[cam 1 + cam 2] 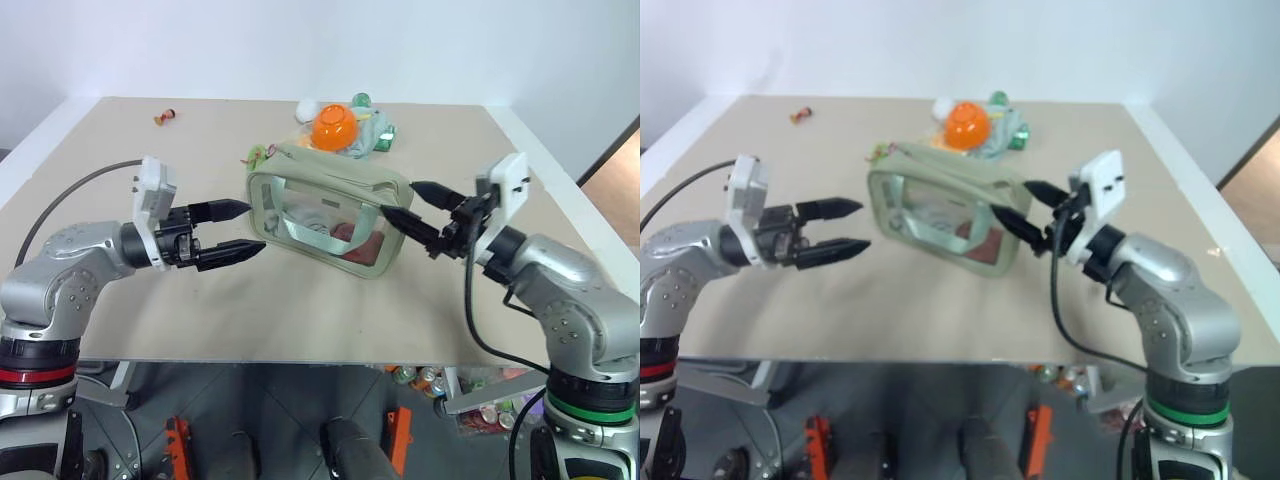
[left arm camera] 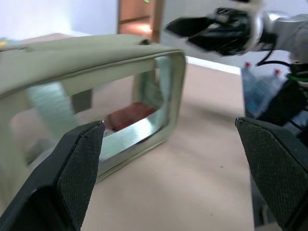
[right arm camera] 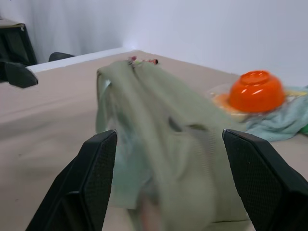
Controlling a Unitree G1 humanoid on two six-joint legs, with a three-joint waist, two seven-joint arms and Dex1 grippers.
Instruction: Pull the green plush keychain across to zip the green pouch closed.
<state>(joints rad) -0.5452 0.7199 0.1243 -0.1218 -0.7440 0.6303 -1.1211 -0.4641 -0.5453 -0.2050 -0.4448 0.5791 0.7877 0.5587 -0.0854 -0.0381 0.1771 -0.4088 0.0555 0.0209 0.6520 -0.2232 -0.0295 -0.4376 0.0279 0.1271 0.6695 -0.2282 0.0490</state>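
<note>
The green pouch (image 1: 325,215) stands in the middle of the table, its clear side panel facing me. The green plush keychain (image 1: 260,155) sits at the pouch's far left top corner, small and fuzzy with pink accents. My left gripper (image 1: 250,228) is open and level, just left of the pouch, with nothing between its fingers (image 2: 79,159). At the pouch's right end my right gripper (image 1: 398,198) points toward it, open and empty. Its lower finger overlaps the pouch's edge; I cannot tell if it touches. The right wrist view looks along the pouch (image 3: 163,139) to the keychain (image 3: 142,61).
Behind the pouch an orange bowl (image 1: 335,125) sits on a pale green cloth (image 1: 378,135). A small red and yellow item (image 1: 165,117) lies at the far left. Bottles (image 1: 425,378) stand below the table's front right edge.
</note>
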